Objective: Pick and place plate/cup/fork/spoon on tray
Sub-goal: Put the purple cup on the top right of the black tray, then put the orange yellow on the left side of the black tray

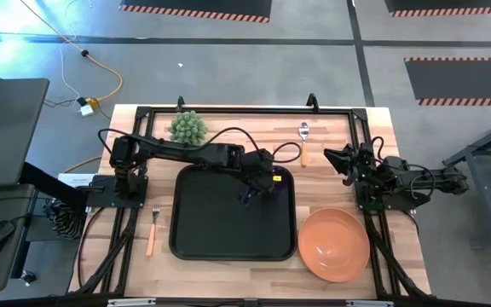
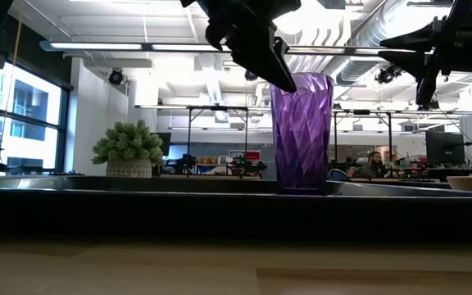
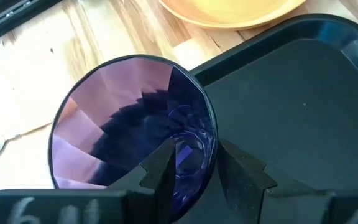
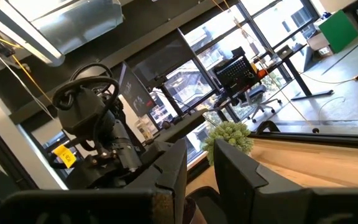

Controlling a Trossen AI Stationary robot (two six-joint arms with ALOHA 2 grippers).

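Observation:
The purple cup [image 1: 274, 177] stands upright on its base in the far right corner of the black tray [image 1: 228, 243]; it also shows in the low view [image 2: 301, 131]. My left gripper [image 3: 197, 168] is open and slants down over the cup's rim [image 3: 211, 134], one finger inside the cup and one outside. The orange plate [image 1: 333, 244] lies on the table right of the tray. The fork [image 1: 152, 230] lies left of the tray. The spoon [image 1: 304, 136] lies near the far edge. My right gripper [image 1: 337, 165] is open, in the air at the right.
A spiky green plant [image 1: 187, 127] in a pot stands at the far left of the table. A black frame runs around the table's edges. Most of the tray's floor [image 3: 303, 93] is bare.

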